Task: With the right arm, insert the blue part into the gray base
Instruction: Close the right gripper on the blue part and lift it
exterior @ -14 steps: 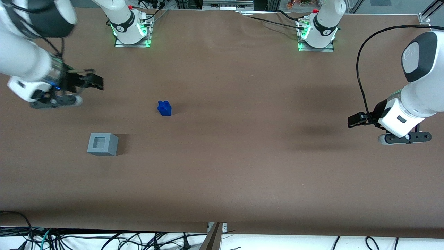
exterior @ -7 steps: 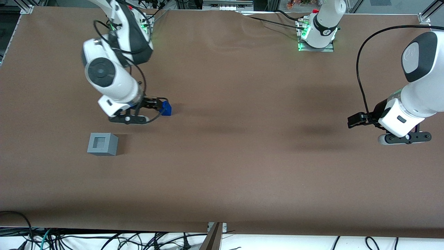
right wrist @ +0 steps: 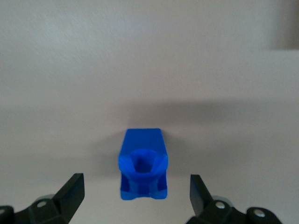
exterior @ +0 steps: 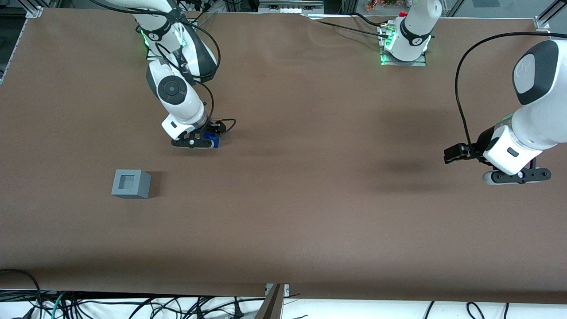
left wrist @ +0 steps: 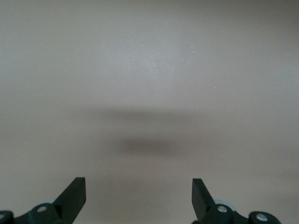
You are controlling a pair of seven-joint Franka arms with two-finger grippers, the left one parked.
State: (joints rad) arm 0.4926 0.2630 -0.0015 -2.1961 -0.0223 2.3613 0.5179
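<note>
My gripper hangs low over the table, fingers spread wide with the blue part standing untouched between them, the gray base well apart.

We see the right arm swung in from the working arm's end of the counter, so its gripper now hangs directly over the blue part, where half a second ago it was still higher up. In the right wrist view the fingers stand apart with the blue part between them, not touching.
</note>
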